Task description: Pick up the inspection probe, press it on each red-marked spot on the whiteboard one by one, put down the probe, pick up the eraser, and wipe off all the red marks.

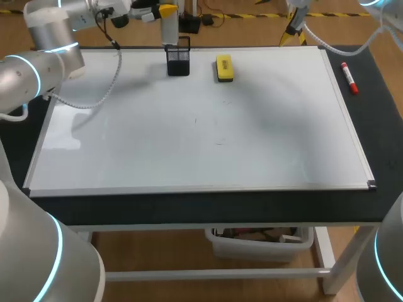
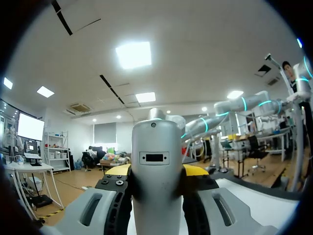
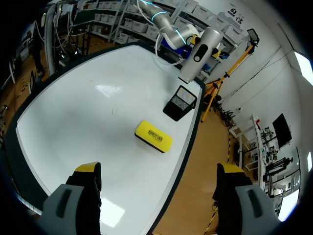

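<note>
Head: whiteboard (image 1: 201, 126); black mesh holder (image 1: 178, 60) at its far edge; yellow eraser (image 1: 224, 67) flat on board just R of holder. Probe (image 1: 169, 28) upright over holder, lower end by its rim, held in L gripper (image 1: 165, 12). L wrist: L gripper (image 2: 156, 171) fingers (image 2: 108, 188) clamp probe's (image 2: 156, 147) silver body from both sides. R wrist: R gripper (image 3: 159, 169) fingers (image 3: 88, 171) wide, holding nothing; eraser (image 3: 153, 136) ahead between them, untouched, short of holder (image 3: 180, 103); probe (image 3: 199, 54) above holder.

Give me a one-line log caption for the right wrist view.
Open right gripper hovers over the whiteboard, yellow eraser ahead, probe hanging above the black mesh holder beyond.
</note>
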Motion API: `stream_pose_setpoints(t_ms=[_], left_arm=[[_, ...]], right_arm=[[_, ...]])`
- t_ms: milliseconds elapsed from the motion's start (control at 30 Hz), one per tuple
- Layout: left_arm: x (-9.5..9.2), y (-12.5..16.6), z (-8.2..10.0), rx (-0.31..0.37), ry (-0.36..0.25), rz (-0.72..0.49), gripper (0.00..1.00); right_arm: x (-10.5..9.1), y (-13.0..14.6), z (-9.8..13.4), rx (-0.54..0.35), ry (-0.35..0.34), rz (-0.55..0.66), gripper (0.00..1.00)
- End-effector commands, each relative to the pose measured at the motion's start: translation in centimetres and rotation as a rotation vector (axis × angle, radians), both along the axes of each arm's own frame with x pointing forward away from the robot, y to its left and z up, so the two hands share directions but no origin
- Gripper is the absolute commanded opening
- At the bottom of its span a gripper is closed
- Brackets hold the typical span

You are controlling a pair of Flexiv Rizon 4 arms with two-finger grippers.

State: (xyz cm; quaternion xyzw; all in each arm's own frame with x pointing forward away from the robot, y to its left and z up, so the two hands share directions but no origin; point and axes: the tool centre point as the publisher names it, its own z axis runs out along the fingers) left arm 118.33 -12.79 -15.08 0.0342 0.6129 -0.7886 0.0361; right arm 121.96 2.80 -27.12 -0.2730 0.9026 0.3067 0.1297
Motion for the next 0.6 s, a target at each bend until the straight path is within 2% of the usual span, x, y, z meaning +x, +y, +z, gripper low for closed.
stream_pose_setpoints(t_ms=[33,600], left_arm=[[1.3,-0.7,-0.6,-0.006,-0.033,-0.142,0.00],[3.9,-1.7,-2.6,-0.017,-0.030,-0.164,0.00]], right_arm=[[-0.3,0.0,0.3,-0.008,-0.003,-0.001,1.00],[-0.3,0.0,0.3,-0.008,-0.003,-0.001,1.00]])
